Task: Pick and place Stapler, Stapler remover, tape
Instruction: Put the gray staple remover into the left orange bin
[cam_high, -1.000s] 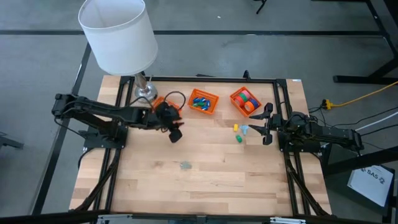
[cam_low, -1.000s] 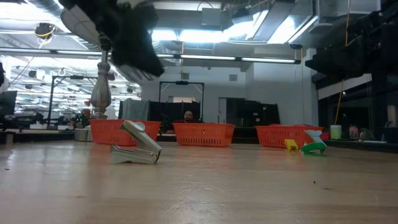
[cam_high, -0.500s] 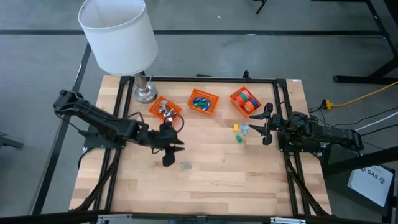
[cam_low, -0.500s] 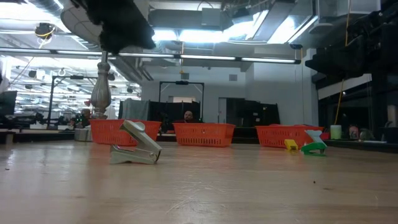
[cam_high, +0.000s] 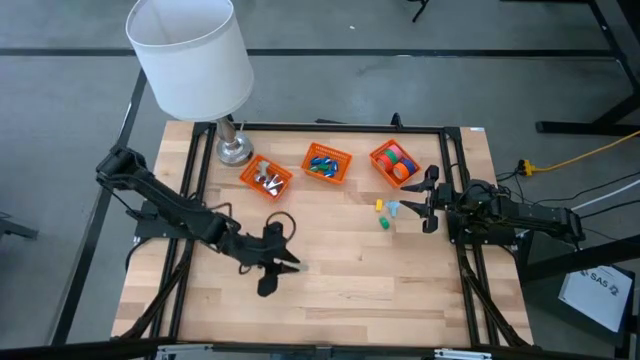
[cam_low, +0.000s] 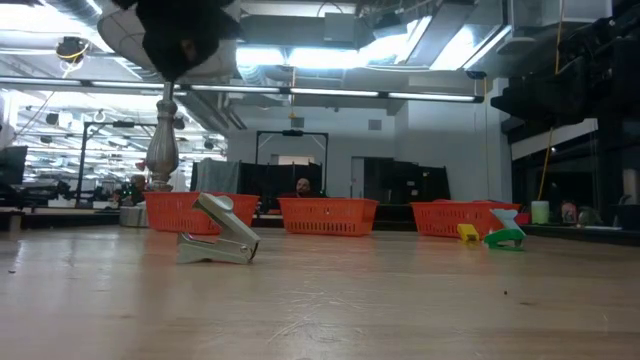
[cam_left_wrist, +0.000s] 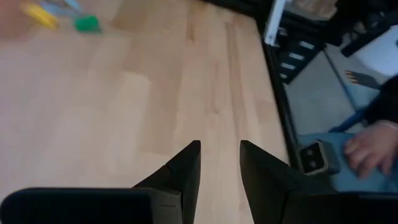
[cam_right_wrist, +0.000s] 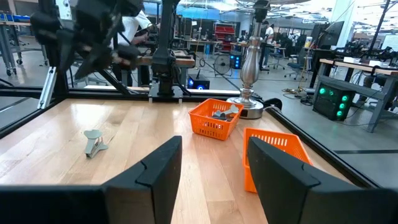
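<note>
A silver staple remover (cam_low: 218, 243) lies on the bare wood; it also shows in the right wrist view (cam_right_wrist: 93, 143). In the high view my left gripper (cam_high: 285, 270) hides it. That gripper hangs well above the table in the low view (cam_low: 185, 40) and is open and empty in its wrist view (cam_left_wrist: 221, 155). The tape rolls (cam_high: 397, 160), red, green and orange, lie in the right orange basket (cam_high: 380, 152). My right gripper (cam_high: 425, 200) waits open and empty at the table's right side, as its wrist view (cam_right_wrist: 214, 162) shows.
The left basket (cam_high: 266, 177) holds silver metal pieces, the middle basket (cam_high: 327, 162) blue and green ones. Small yellow (cam_high: 380, 206), blue (cam_high: 393, 210) and green (cam_high: 383, 223) pieces lie by my right gripper. A lamp (cam_high: 190, 55) stands at the far left. A person's hand (cam_left_wrist: 367, 146) shows beyond the table's edge.
My left gripper has gone from beside the left basket toward the table's near edge, and now stands over the staple remover. The remover has not moved.
</note>
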